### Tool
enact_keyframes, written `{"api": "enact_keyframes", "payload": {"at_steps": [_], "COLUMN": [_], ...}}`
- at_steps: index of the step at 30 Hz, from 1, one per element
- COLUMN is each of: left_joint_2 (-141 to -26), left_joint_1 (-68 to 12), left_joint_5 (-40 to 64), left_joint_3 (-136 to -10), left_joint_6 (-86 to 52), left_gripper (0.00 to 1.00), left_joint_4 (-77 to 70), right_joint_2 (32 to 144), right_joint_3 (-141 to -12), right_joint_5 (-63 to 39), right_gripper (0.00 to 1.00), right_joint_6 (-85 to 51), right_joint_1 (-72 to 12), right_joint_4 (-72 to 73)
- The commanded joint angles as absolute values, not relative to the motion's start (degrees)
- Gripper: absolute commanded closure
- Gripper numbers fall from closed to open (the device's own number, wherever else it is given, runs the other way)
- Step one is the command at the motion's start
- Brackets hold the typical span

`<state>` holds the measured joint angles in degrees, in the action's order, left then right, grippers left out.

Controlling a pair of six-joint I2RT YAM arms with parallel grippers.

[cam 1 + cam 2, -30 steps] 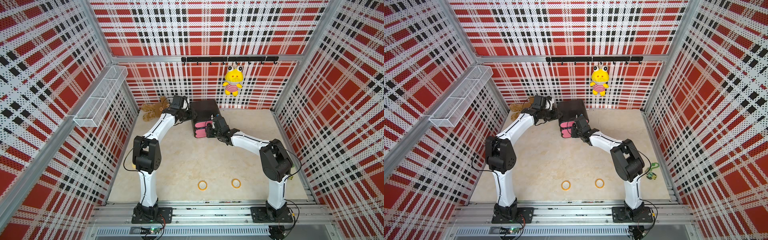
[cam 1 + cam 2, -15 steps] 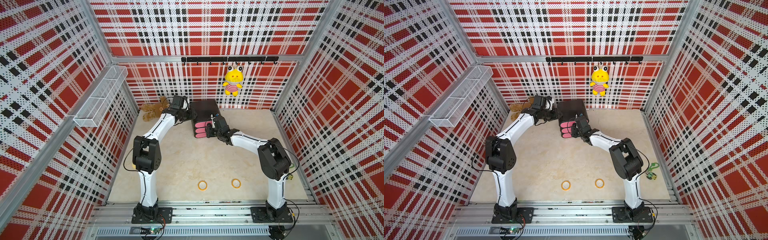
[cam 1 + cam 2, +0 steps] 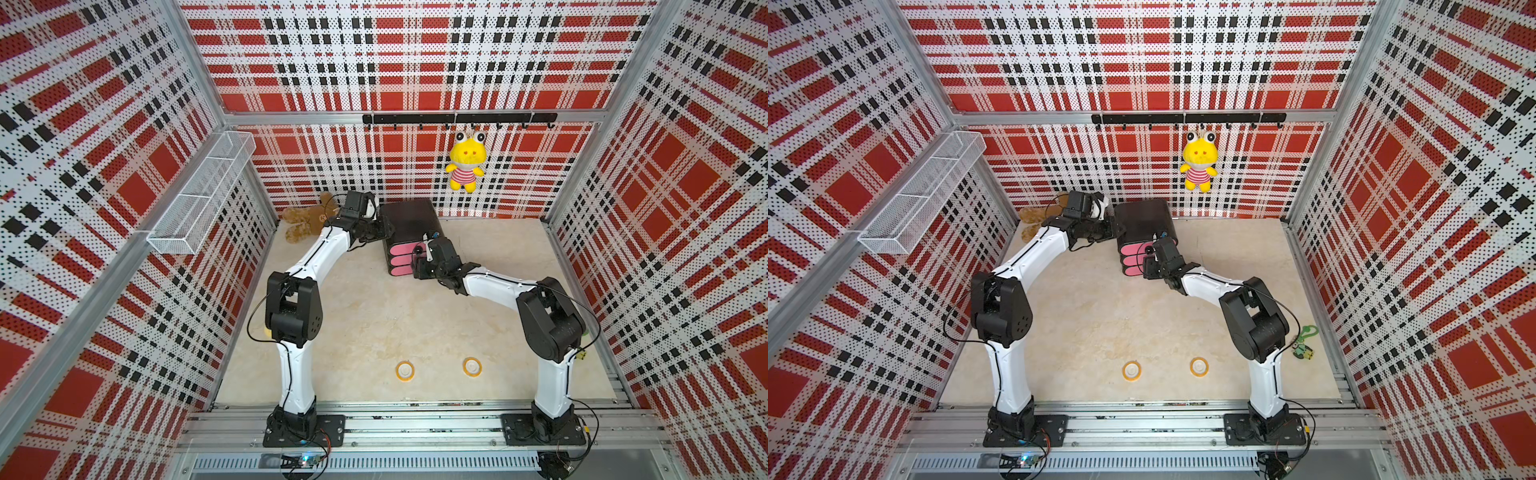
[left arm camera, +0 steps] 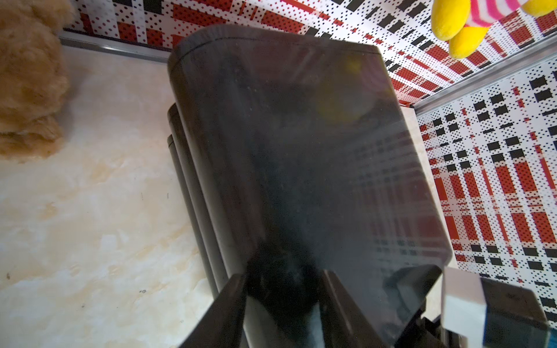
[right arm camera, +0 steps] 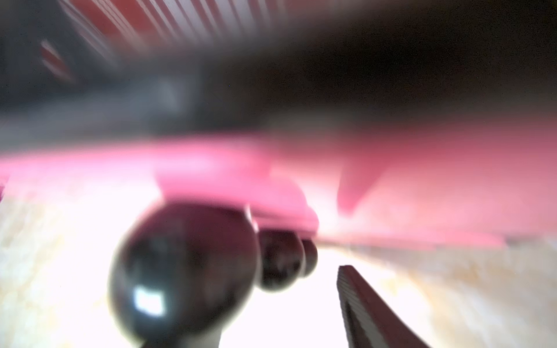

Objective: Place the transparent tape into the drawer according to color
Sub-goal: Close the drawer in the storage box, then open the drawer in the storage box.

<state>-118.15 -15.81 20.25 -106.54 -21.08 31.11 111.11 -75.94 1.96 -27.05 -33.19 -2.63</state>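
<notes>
Right wrist cam is a blurry mess, but you can make out one ribbed finger [image 5: 373, 307] of the right claw [image 3: 417, 261] with the nearest round black knob [image 5: 184, 271] just beside it. There's a bright gap between the two, so the claw sits partly open and isn't clamped on anything. Two more knobs line up behind that one, under the pink drawer fronts [image 5: 211, 171]. In both top views this claw is right up at the front of the drawer chest [image 3: 409, 220], over the right part of the three stacked fronts. Which knob it's level with, can't tell.

The left claw [image 3: 380, 227] is at the chest's upper left edge. It's partly open, and the left wrist view shows its dark fingers [image 4: 223, 313] up against the glossy black top. Whether it actually pinches the chest, I can't say.

Just behind the left arm, a brown teddy bear [image 3: 305, 220] lies in the back left corner of the table [image 3: 374, 324]. As for the tape, one of two orange tape rings [image 3: 404, 370] lies flat near the front edge and the other ring [image 3: 472, 366] is beside it but apart, both well away from the chest and the claws.

A yellow plush toy [image 3: 465, 166] in a striped shirt hangs from a black hook rail [image 3: 415, 119] on the back wall. A white wire basket [image 3: 199, 195] is mounted on the left wall. In a top view a small green keychain [image 3: 1304, 345] sits by the right arm's base.
</notes>
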Motion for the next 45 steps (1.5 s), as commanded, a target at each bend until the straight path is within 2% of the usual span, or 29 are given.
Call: {"api": "enact_keyframes", "payload": {"at_steps": [1, 5, 15, 20, 31, 45], "left_joint_2": [-121.6, -121.8, -122.3, -122.6, -122.7, -123.0], "left_joint_1": [-16.9, -16.9, -16.8, -16.7, -16.6, -16.5], "left_joint_5": [20.9, 21.0, 21.4, 21.5, 21.7, 22.0], "left_joint_3": [-105.9, -106.2, -106.4, -106.6, -106.6, -106.7], "left_joint_6": [-19.8, -19.6, -19.3, -19.2, -19.1, -18.9], "left_gripper": [0.51, 0.50, 0.50, 0.50, 0.50, 0.50], "left_joint_4": [37.7, 37.9, 38.0, 38.0, 38.0, 38.0], "right_joint_2": [104.0, 102.2, 108.6, 110.7, 116.5, 118.1], "right_joint_3": [-73.7, -71.4, -73.1, -72.6, -74.2, -76.0], "right_joint_5": [0.1, -3.1, -7.5, -5.3, -0.4, 5.2], "right_gripper": [0.32, 0.28, 0.27, 0.28, 0.35, 0.41], "right_joint_6": [-27.3, -27.5, -26.0, -25.7, -25.3, -22.8], "right_joint_1": [-32.9, -32.6, -32.2, -32.2, -32.6, -34.5], "right_joint_4": [-3.7, -4.5, -4.9, -3.2, 0.5, 2.2]}}
